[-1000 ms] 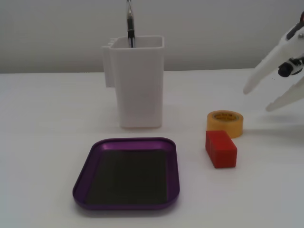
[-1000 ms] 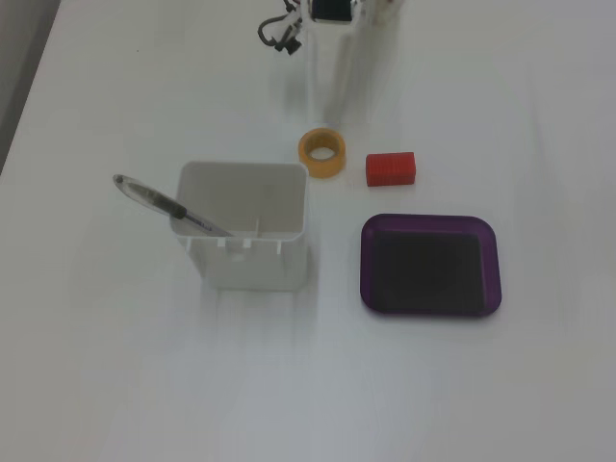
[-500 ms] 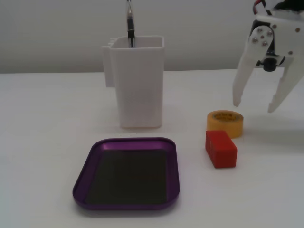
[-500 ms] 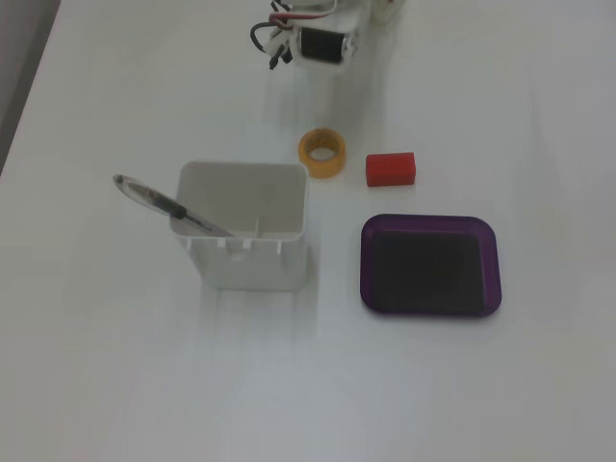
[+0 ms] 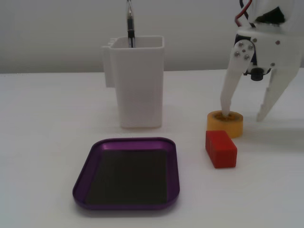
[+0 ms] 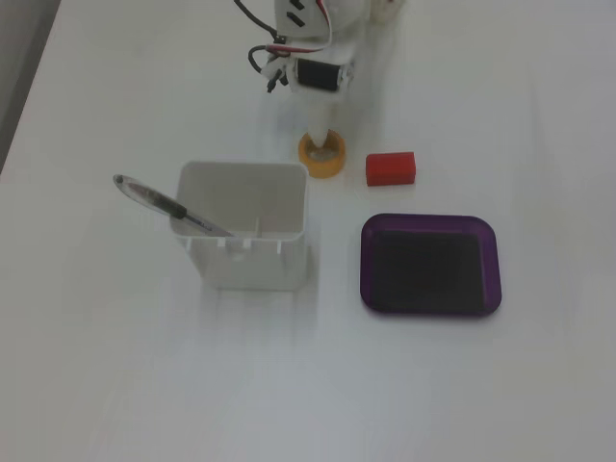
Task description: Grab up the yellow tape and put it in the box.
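Observation:
The yellow tape [image 5: 224,124] lies flat on the white table, just behind the red block [image 5: 221,148]. My gripper [image 5: 245,115] is open and stands upright over the tape. Its left finger [image 5: 229,99] reaches down into the tape's hollow core and its right finger stands outside the roll, so the jaws straddle the roll's wall. In the fixed view from above, one finger [image 6: 320,137] points into the tape [image 6: 322,171]; the other is hidden under the arm. The purple box [image 5: 126,206] lies empty at the front left, and at the right from above [image 6: 368,265].
A tall white container [image 5: 140,85] with a pen [image 5: 129,23] in it stands behind the box; it also shows from above [image 6: 250,269] with the pen [image 6: 164,204]. The red block [image 6: 390,167] lies between the tape and the box.

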